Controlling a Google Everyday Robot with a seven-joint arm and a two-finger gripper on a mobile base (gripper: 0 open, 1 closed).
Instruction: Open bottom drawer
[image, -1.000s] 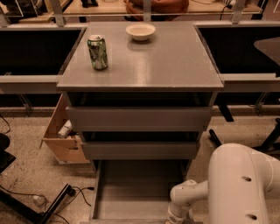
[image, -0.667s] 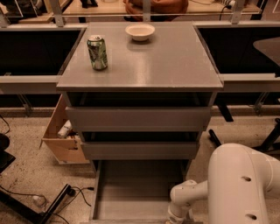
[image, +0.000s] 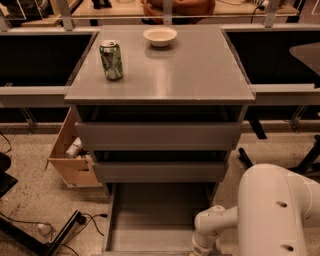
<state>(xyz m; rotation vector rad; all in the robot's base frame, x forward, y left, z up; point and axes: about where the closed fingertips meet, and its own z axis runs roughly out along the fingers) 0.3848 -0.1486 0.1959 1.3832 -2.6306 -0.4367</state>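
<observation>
A grey cabinet (image: 160, 85) with three handleless drawers stands in the middle. The bottom drawer (image: 152, 217) is pulled out toward me, showing its shallow grey tray; its front panel lies at the bottom edge of the view. The two upper drawer fronts (image: 157, 136) are closed. My white arm (image: 272, 212) fills the lower right, and its wrist (image: 207, 235) reaches down to the drawer's front right corner. The gripper itself is at the bottom edge of the frame and partly out of view.
A green can (image: 111, 60) and a white bowl (image: 160, 36) stand on the cabinet top. A cardboard box (image: 70, 155) with a bottle sits on the floor at the left. Cables (image: 75, 225) lie on the floor at the lower left. Dark bins flank the cabinet.
</observation>
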